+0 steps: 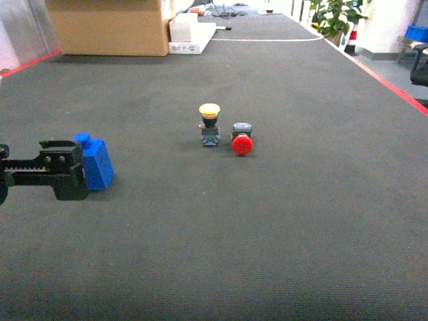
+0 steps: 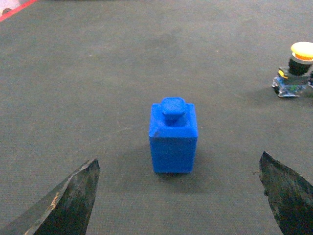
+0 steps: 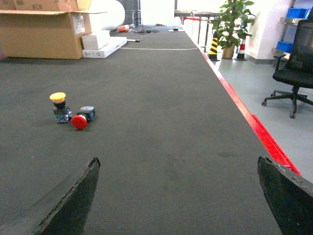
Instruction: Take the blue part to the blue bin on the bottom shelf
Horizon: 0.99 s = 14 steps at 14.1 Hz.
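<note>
i see the dark mat worktop [image 1: 267,234], blue part [image 2: 173,137] upright on it at left, just ahead of my left gripper [image 2: 178,196], fingers spread wide, nothing held. right gripper [image 3: 178,196] fingers also released. yellow button [image 1: 209,124] and red button [image 1: 242,139] mid-mat.

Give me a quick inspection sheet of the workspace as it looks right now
Surface: dark ribbed mat, red edging.
Job's things: blue part upright on the mat; blue bins on a shelf rack in the background at far right.
Clutter: yellow push button upright, red push button on its side.
Grippers: left gripper open, fingers short of the part; right gripper open, empty.
Cables: dark ones at the far end of the mat, a thin pale one across it.
Surroundings: cardboard box, potted plant, office chair.
</note>
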Available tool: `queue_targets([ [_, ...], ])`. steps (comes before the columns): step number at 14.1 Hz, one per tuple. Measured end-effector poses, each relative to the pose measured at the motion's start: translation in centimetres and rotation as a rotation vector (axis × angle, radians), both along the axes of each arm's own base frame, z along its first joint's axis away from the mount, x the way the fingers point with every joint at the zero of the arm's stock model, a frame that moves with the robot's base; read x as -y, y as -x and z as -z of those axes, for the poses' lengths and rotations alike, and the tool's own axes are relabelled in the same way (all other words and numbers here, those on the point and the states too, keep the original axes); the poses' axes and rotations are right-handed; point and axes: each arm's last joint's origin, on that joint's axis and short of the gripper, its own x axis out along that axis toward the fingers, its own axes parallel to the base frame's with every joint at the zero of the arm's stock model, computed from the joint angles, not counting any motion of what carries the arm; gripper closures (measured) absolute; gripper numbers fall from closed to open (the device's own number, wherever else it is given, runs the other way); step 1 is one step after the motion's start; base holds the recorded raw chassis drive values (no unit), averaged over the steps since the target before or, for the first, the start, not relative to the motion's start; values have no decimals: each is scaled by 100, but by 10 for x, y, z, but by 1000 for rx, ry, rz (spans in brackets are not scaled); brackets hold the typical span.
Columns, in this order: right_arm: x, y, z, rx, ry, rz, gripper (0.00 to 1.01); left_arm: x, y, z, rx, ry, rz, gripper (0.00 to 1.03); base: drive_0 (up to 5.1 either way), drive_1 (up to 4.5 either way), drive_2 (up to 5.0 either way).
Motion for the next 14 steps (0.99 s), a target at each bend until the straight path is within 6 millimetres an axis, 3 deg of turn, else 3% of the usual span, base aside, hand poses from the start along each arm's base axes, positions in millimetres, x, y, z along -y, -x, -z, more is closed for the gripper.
queue_targets([
  [3, 0, 0, 0, 0, 0, 0, 3, -6, -44, 30, -42, -17, -19, 5, 0, 0, 0],
  [5, 0, 0, 0, 0, 0, 0, 3, -6, -65, 35, -19, -17, -17, 5, 0, 0, 0],
  [11, 0, 0, 0, 0, 0, 0, 3, -7, -84, 55, -63, -18, -3, 6, 0, 0, 0],
  [14, 0, 0, 0, 0, 0, 0, 3, -7, -94, 49, -17, -15, -2, 39, 0, 0, 0],
])
